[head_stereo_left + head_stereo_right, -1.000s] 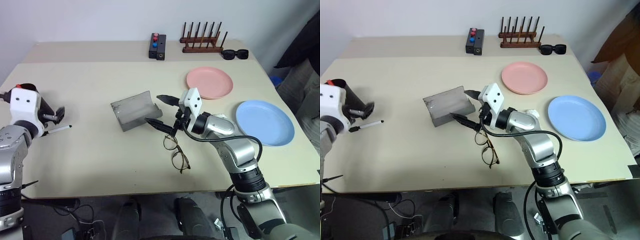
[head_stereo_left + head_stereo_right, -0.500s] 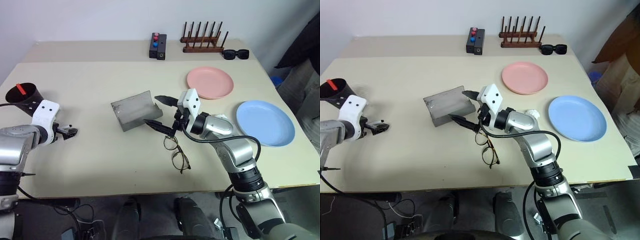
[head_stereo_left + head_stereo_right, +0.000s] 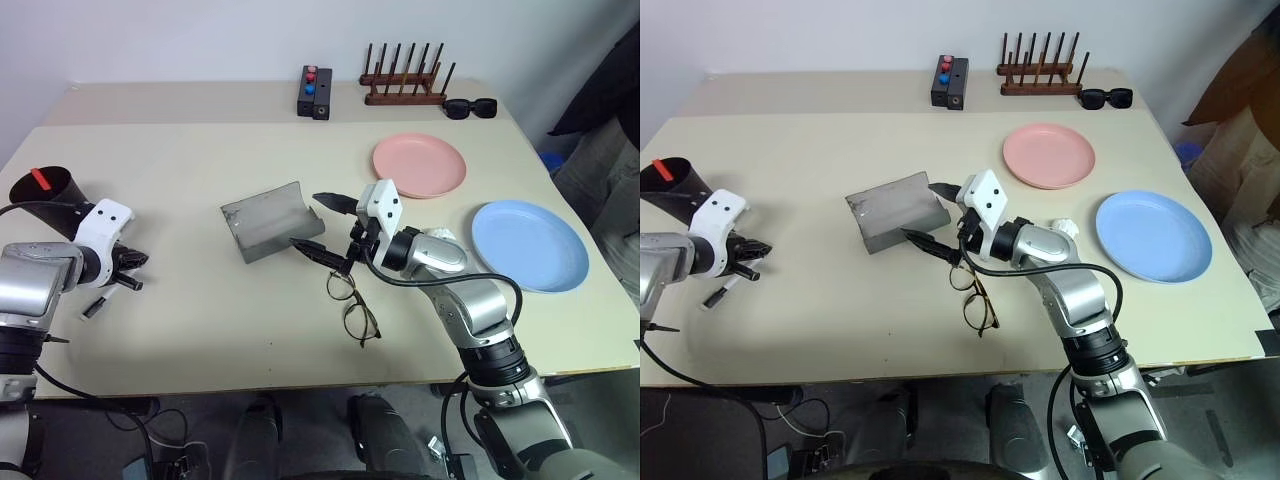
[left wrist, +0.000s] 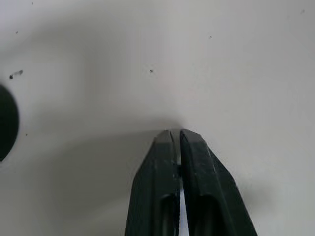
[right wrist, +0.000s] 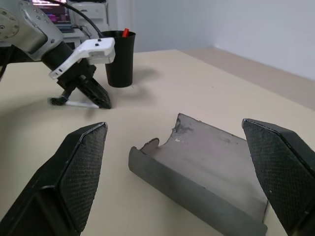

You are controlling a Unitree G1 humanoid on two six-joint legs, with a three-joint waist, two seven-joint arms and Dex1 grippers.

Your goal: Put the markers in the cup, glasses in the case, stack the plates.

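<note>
The left gripper (image 3: 130,262) has its fingers pressed together low over the table (image 3: 200,170), on or right beside the white marker (image 3: 100,300) lying next to the cup (image 3: 45,190), which already holds the red-capped marker (image 3: 38,177); whether the pen is actually pinched cannot be told. The right gripper (image 3: 322,226) hangs wide open and level between the open case (image 3: 268,220) and the glasses (image 3: 352,300), seemingly waiting its turn. The pink plate (image 3: 420,165) and blue plate (image 3: 530,245) lie apart, unstacked.
</note>
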